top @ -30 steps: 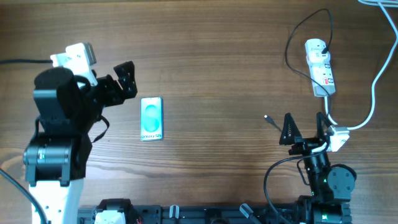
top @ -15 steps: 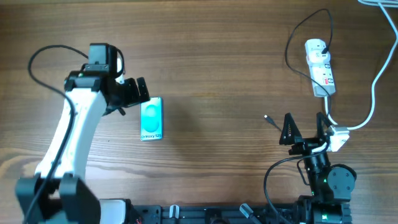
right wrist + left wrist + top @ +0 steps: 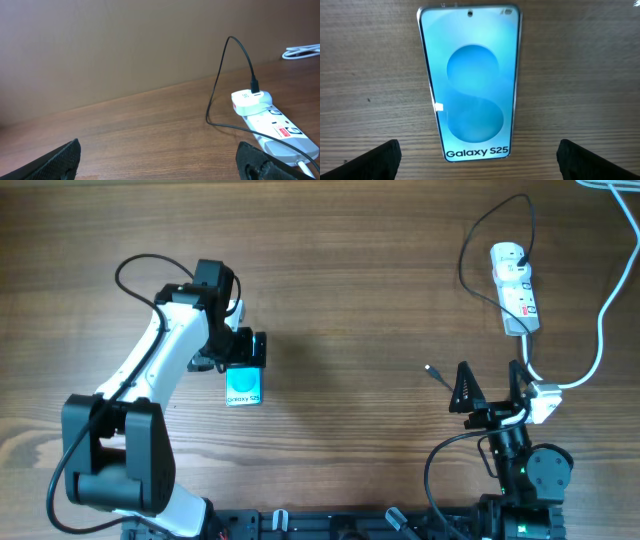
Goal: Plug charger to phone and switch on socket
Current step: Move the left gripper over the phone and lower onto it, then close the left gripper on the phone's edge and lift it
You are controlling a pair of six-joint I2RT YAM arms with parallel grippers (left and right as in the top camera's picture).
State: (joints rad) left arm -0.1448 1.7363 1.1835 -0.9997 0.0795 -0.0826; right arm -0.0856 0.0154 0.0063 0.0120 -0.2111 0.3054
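The phone (image 3: 244, 388) lies flat on the wooden table, left of centre, with its teal screen up. It fills the left wrist view (image 3: 470, 85), black text end nearest. My left gripper (image 3: 245, 350) is open above the phone's far end, and its fingertips (image 3: 380, 160) hang over the phone without touching. The socket (image 3: 515, 290) is a white power strip at the back right. The charger's thin black cable (image 3: 463, 260) loops from a white adapter (image 3: 250, 100) on the strip. Its plug tip (image 3: 429, 368) lies loose, just left of my open, empty right gripper (image 3: 490, 390).
A thicker white cable (image 3: 600, 310) runs from the strip's near end up to the back right corner. The right wrist view shows the strip (image 3: 275, 125) to its right and bare wood ahead. Both arm bases stand at the table's front edge.
My left arm has swung in from the left, bringing the open gripper over the phone. The right arm, the cable and the strip have not moved.
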